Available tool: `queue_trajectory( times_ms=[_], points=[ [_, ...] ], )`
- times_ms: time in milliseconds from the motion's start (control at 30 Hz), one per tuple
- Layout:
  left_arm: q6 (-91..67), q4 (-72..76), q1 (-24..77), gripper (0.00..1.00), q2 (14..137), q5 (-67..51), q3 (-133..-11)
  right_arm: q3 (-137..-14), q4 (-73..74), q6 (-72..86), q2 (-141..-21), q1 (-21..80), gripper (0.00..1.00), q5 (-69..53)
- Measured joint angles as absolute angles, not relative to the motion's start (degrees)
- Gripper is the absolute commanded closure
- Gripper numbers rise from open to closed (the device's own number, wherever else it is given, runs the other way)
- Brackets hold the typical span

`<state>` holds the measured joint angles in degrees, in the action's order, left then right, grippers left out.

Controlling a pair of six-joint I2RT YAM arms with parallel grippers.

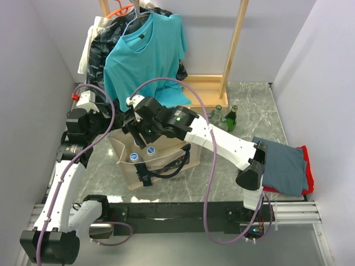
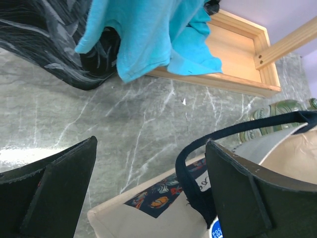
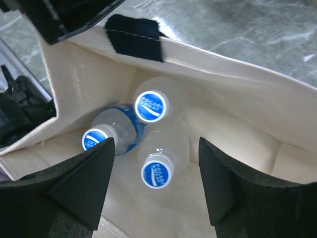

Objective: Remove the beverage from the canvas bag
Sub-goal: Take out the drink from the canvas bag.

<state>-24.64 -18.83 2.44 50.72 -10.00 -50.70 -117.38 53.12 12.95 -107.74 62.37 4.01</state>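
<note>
The beige canvas bag [image 1: 166, 160] stands open in front of the arm bases, its black strap handle [image 2: 190, 166] drooping over the rim. Three clear beverage bottles with blue caps stand inside: one [image 3: 156, 173] directly below my right gripper [image 3: 156, 161], one [image 3: 150, 106] behind it and one [image 3: 96, 139] to the left. The right gripper hangs open over the bag's mouth [image 1: 137, 133], its fingers either side of the nearest cap and touching nothing. My left gripper [image 2: 151, 171] is open at the bag's far corner [image 2: 114, 218], with the strap just inside its right finger [image 2: 247, 193].
Several green glass bottles [image 1: 224, 116] stand right of the bag. A teal T-shirt [image 1: 147, 52] and a dark patterned garment [image 1: 100, 39] hang on a wooden rack [image 1: 236, 39] behind it. Folded grey and red clothes [image 1: 285, 166] lie at the right edge.
</note>
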Motion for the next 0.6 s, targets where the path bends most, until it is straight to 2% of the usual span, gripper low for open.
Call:
queue_trajectory(
  times_ms=[367,600],
  points=[
    [-25.2,-20.3,2.4,0.04,50.6,-6.4,-50.7,-118.7,53.2,12.4,-112.4,62.7,0.24,1.8],
    [-25.1,-21.0,2.4,0.04,50.3,-5.7,-50.7,-123.9,53.8,11.4,-116.6,62.8,0.23,1.8]
  ],
)
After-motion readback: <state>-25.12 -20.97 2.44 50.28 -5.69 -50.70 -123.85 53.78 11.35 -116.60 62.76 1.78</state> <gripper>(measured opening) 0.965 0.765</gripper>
